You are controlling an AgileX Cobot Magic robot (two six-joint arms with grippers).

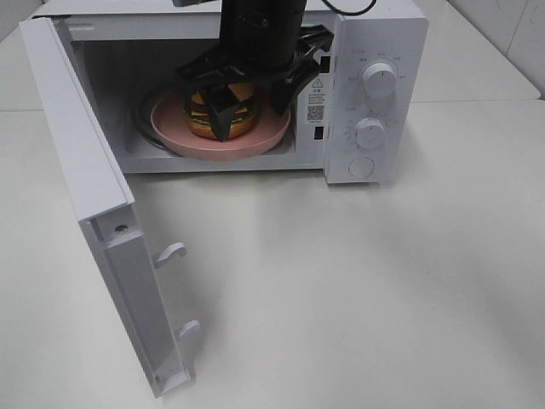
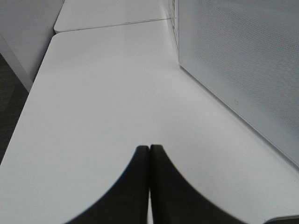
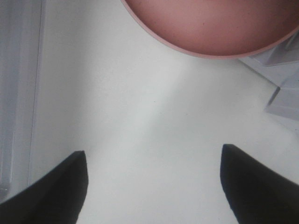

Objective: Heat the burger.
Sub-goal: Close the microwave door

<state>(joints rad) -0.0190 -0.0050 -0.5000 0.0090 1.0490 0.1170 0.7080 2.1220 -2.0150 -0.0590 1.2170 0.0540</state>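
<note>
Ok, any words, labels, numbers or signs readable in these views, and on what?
Nothing reads as words or numbers.
Sticker on the front frame of the microwave: warning triangle sign; the print beneath it is blurred.
QR code below it: pattern only.
Marks around the upper knob and lower knob: too small to read.

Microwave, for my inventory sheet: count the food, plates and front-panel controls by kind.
Burger: 1
Pink plate: 1
Dial knobs: 2
Round button: 1
Total: 5
</note>
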